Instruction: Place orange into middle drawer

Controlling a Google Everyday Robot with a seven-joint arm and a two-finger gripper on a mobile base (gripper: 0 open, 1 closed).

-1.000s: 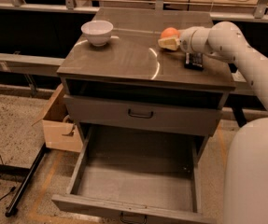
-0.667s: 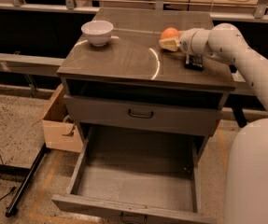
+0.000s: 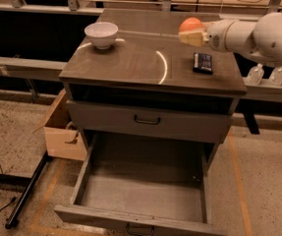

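The orange (image 3: 190,24) sits in my gripper (image 3: 188,33), whose tan fingers (image 3: 193,37) are shut on it. I hold it a little above the back right of the cabinet top (image 3: 145,58). My white arm reaches in from the right. The middle drawer (image 3: 140,193) is pulled open low at the front, and its flat grey floor is bare. It lies below and to the left of the orange.
A white bowl (image 3: 101,34) stands at the cabinet top's back left. A dark flat packet (image 3: 203,62) lies just below my gripper. A closed drawer front with a black handle (image 3: 147,119) is above the open drawer. A cardboard box (image 3: 62,132) stands on the floor to the left.
The orange has risen off the cabinet top in my gripper and moved slightly right. The dark packet has stayed where it was.
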